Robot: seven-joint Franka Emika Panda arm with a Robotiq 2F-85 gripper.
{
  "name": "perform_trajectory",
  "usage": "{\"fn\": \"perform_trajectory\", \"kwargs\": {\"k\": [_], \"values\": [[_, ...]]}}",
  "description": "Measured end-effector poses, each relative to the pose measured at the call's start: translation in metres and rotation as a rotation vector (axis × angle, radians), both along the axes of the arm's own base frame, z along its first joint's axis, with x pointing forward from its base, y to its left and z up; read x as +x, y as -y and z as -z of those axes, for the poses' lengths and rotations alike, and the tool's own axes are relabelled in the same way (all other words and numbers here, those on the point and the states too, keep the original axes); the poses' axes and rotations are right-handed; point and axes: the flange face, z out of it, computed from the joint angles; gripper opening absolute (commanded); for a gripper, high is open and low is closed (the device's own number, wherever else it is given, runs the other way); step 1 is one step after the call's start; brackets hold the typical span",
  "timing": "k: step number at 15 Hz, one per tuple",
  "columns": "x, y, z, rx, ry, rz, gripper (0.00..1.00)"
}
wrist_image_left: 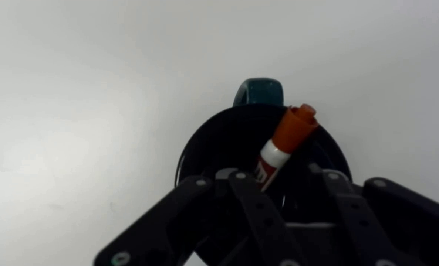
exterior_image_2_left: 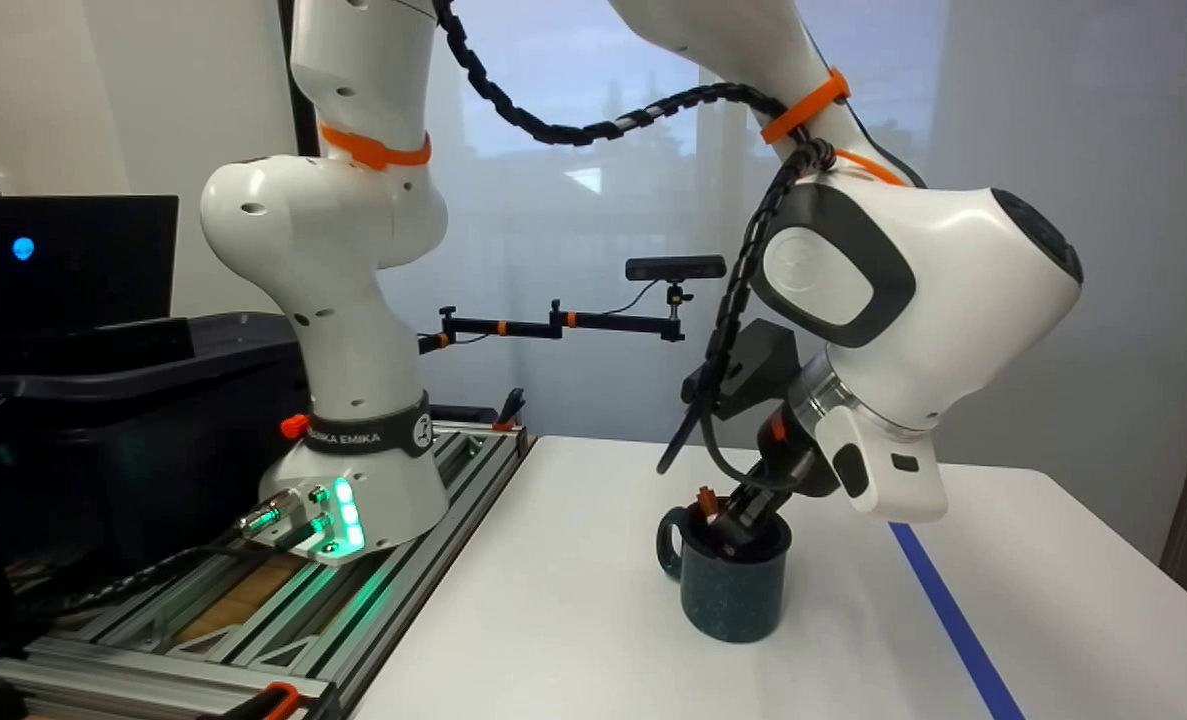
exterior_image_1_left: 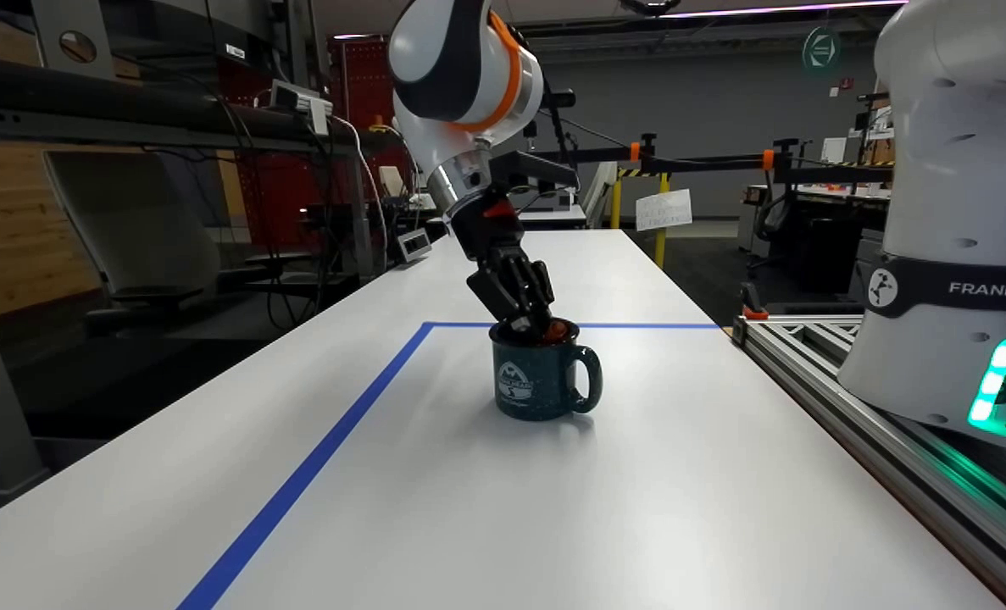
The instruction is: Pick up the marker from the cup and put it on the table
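Marker (wrist_image_left: 294, 129) tilted inside mug (exterior_image_1_left: 532, 381), orange end seen at rim, lower end hidden by gripper (wrist_image_left: 283, 177) in wrist view. Fingers partly shut, held in mug's mouth; tips blurred, whether marker is touched cannot be told. Mug stood upright on table (exterior_image_1_left: 680, 508).

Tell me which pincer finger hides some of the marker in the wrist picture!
The picture's left finger: the marker runs behind it. The picture's right finger hides none; a dark gap separates it from the marker.
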Motion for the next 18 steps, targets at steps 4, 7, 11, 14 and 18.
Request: {"fn": "perform_trajectory", "kwargs": {"k": [4,7,11,14,18], "values": [[-0.001,0.001,0.003,0.003,-0.007,0.005,0.05],[-0.002,-0.001,-0.010,0.011,-0.008,-0.007,0.05],[-0.008,-0.002,-0.068,0.028,0.040,-0.012,0.05],[-0.018,0.008,-0.110,-0.032,0.125,0.011,0.05],[-0.034,0.025,-0.138,-0.175,0.240,0.059,0.05]]}}
